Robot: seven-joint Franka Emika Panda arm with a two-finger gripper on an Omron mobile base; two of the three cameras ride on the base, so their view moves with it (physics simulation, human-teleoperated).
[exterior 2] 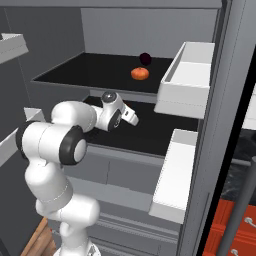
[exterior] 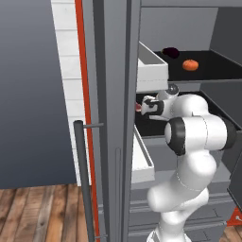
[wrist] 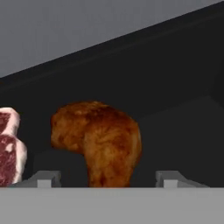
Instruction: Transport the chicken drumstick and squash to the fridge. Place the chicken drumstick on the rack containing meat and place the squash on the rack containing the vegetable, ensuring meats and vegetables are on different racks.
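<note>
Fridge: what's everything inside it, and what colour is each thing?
squash: one, orange-red, upper black shelf, near the purple vegetable.
purple vegetable: one, dark purple, upper shelf, farther back.
chicken drumstick: one, brown, lower black shelf, between the fingertips.
raw meat: one, pinkish-red and white, beside the drumstick.
door bins: white, on the doors.
fridge: one, grey.
gripper: one, jaws open either side of the drumstick.

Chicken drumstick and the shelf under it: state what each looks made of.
Chicken drumstick: cooked meat, by its mottled golden-brown, lumpy, slightly glossy skin. The shelf under it: a flat, matte black panel with no wires or grid, probably plastic or coated metal; the rendering leaves that open.
</note>
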